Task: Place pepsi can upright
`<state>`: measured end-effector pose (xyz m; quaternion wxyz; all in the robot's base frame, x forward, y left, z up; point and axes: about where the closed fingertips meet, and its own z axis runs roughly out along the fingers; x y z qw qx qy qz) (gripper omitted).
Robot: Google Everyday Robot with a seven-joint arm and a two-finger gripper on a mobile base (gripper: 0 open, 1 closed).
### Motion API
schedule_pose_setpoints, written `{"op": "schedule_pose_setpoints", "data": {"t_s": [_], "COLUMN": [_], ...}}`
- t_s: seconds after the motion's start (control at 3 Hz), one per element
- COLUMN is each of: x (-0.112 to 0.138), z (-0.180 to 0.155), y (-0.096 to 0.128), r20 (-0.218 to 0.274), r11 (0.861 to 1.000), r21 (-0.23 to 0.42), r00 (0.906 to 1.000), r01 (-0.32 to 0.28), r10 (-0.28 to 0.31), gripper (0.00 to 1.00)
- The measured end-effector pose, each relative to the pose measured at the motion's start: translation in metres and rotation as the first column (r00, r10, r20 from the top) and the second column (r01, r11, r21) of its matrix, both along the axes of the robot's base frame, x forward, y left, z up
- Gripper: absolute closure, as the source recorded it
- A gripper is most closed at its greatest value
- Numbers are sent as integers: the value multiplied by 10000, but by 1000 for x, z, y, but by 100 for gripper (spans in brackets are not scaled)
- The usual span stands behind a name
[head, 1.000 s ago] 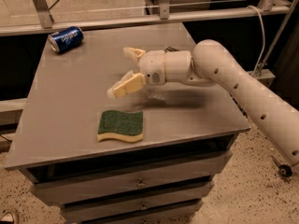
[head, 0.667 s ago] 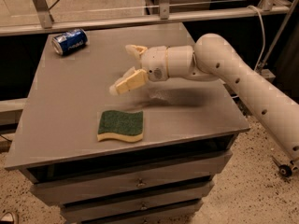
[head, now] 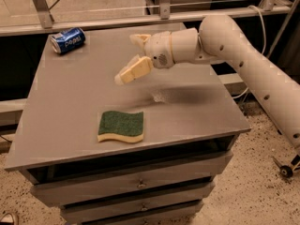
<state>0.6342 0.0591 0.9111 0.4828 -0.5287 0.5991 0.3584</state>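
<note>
From my remote seat I saw a grey cabinet filling the centre of the frame, its flat top (head: 70,121) matte and faintly shadowed right of centre. Below the top ran stacked drawers (head: 136,184) with small knobs. The gripper (head: 126,58) hung over the upper middle of that top, its fingers spread apart. A pale metal rail (head: 117,20) crossed the upper part of the frame behind the cabinet, carried by a slanted post (head: 40,6) at upper left. The speckled floor (head: 253,182) showed at lower right, with a small caster wheel (head: 286,171) near the right edge. The light was warm and dim.
</note>
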Motion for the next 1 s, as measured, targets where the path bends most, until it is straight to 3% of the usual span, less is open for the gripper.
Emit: {"op": "schedule_pose_setpoints", "data": {"t_s": [0.33, 0.67, 1.0], "x": [20, 58, 86], "z": [11, 16, 20], "y": [-5, -4, 5], "r20": [-74, -103, 29], "r11": [9976, 9896, 9831], "r21": [-571, -1288, -1748], "r00": [9992, 9977, 9985], "r01": [383, 646, 539], "r10": [-388, -664, -543], "gripper": [0, 0, 0]}}
